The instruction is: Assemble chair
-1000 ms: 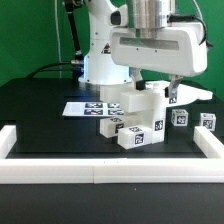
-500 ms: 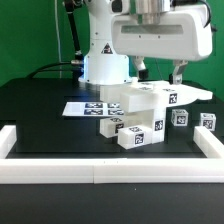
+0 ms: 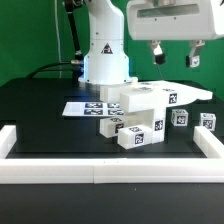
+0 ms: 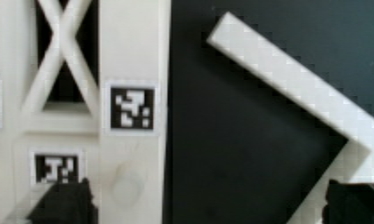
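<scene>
Exterior view, taken from its left to its right.

1. A long low white border rail [image 3: 110,172] runs along the near edge of the black tabletop [image 3: 40,110] and turns back at both ends.
2. The thin flat white marker board [image 3: 85,107] lies flat on the tabletop, in front of the glossy white robot base [image 3: 105,55].
3. The chair parts sit right of the marker board, at mid-table.
   - The largest is a matte white blocky body [image 3: 138,98].
   - A flat white slab [image 3: 192,93] reaches out from its upper part toward the exterior view's right. Whether the two are joined cannot be told.
   - In front of the body lie a short white tagged bar [image 3: 110,127] and a white tagged block [image 3: 140,136], close together.
   - Further right stand two small white tagged cubes, one [image 3: 180,118] near the body and one [image 3: 207,121] beside the rail, apart from each other.
4. The two-finger gripper [image 3: 176,56] hangs above the slab, well clear of every part. Its fingers are spread wide with nothing between them.

Wrist view. The dark fingertips [image 4: 63,200] stand far apart and empty. Below them lie a white cross-braced panel [image 4: 139,60] bearing square tags and a slanted white bar [image 4: 290,80], separated by bare black tabletop.
</scene>
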Robot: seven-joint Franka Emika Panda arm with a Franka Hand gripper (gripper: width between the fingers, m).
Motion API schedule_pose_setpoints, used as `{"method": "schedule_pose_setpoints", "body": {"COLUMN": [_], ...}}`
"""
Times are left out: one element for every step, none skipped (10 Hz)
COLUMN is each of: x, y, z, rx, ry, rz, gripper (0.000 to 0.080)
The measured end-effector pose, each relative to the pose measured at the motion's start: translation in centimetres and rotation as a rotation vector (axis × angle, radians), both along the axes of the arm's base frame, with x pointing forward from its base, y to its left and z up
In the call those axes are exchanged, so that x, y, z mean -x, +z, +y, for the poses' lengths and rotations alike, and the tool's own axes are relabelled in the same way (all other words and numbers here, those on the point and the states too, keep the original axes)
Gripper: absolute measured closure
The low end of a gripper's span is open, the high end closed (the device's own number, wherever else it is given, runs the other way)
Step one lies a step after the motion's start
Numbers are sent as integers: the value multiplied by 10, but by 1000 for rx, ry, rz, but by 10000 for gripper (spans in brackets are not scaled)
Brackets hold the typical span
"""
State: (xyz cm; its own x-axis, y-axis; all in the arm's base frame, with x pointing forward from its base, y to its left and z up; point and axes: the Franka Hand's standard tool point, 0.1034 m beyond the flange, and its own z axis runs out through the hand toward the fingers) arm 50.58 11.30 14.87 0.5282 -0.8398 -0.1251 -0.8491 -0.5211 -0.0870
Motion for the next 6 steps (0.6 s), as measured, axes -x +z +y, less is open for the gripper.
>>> {"method": "schedule_pose_setpoints", "body": {"x": [8, 15, 12, 12, 14, 23], "y": [-5, -12, -11, -11, -13, -19], "z": [16, 28, 23, 22, 24, 31], "rx": [3, 8, 8, 9, 10, 14], "ry": [-38, -64, -35, -38, -44, -92], "rz": [1, 2, -4, -5, -2, 6], "gripper": [151, 151, 151, 151, 151, 151]}}
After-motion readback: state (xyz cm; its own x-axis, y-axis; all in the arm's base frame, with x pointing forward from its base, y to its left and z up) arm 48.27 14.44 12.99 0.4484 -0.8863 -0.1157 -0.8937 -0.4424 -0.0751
